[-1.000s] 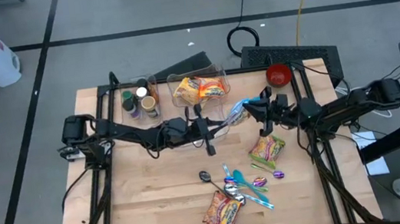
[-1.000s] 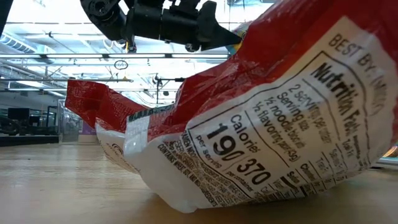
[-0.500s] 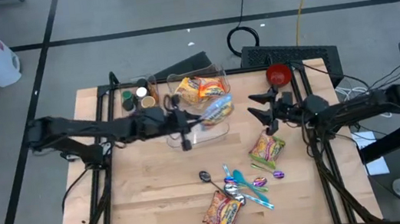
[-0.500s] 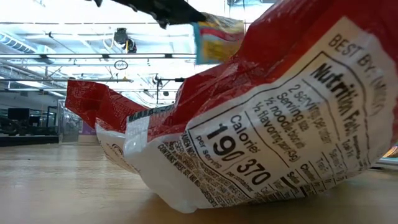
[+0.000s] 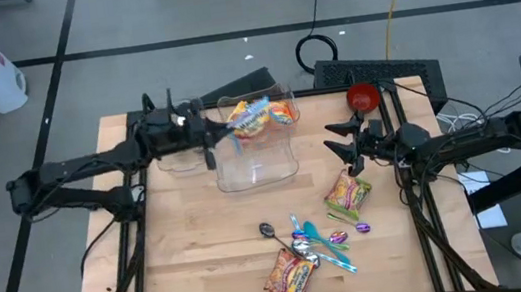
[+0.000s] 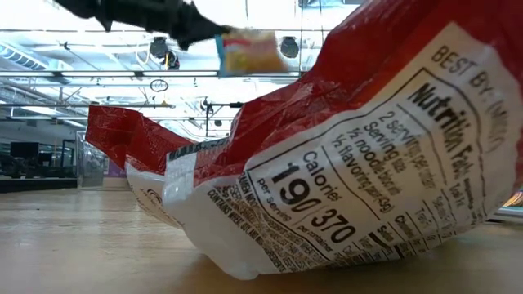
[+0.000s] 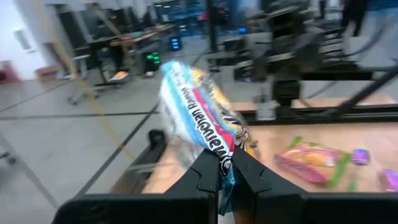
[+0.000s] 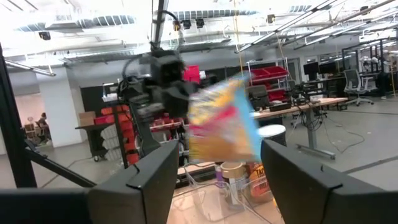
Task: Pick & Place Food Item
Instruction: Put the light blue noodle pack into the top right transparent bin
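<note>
Carrying a noodle packet [image 5: 255, 116] clenched in its jaws, the left tool [image 5: 214, 137] has swung it over the bin [image 5: 287, 158] at the desk's far edge, probably for dropping, while the right tool [image 5: 346, 145], now released, waits nearby.

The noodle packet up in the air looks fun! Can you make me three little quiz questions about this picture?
1. True or false: the left gripper is shut on the blue noodle packet.
2. The packet hangs above: A) the clear bin, B) the red bowl, C) the spoons.
3. Is the right gripper holding anything?

Key: 1 true; 2 A; 3 no, it is open and empty.
</note>
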